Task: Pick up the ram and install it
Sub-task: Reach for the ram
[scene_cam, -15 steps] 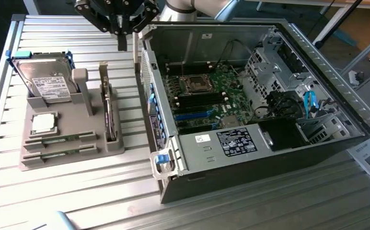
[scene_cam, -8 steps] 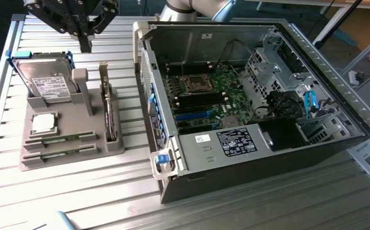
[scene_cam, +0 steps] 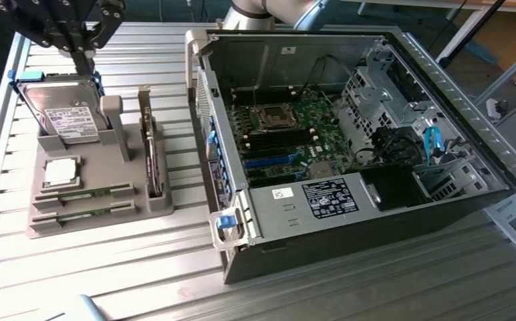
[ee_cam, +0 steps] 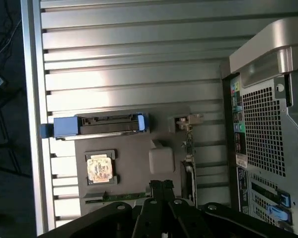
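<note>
**Tool clenched and empty above the holder, ram in its slots**

Tool [scene_cam: 85, 61] hangs with its fingers pressed together and nothing between them. In the exterior view its tip sits just above the upper edge of the drive [scene_cam: 62, 114]. The drive stands upright between blue rails in a grey holder [scene_cam: 113, 127] on the slatted metal surface [scene_cam: 79, 267].

Below the tool and past the drive, the processor [scene_cam: 62, 172] lies flat in its own recess. Farther from the tool again is the ram [scene_cam: 84, 195]. It is two green sticks seated side by side in slots at the holder's far end, apart from the tool and untouched.

The wrist view looks down past the closed tip [ee_cam: 161, 186] onto the same holder [ee_cam: 134, 163]. Here the drive [ee_cam: 109, 125] shows edge-on, the processor [ee_cam: 100, 168] lies below it, and one thin green line of ram [ee_cam: 121, 197] shows just past the tip.

Beside the drive, a card [scene_cam: 151, 157] stands on edge in the holder. Well apart from the tool, toward the exterior view's right, the case [scene_cam: 347, 200] lies open with its board [scene_cam: 285, 130] exposed. Its perforated rear wall [ee_cam: 268, 124] shows in the wrist view.
</note>
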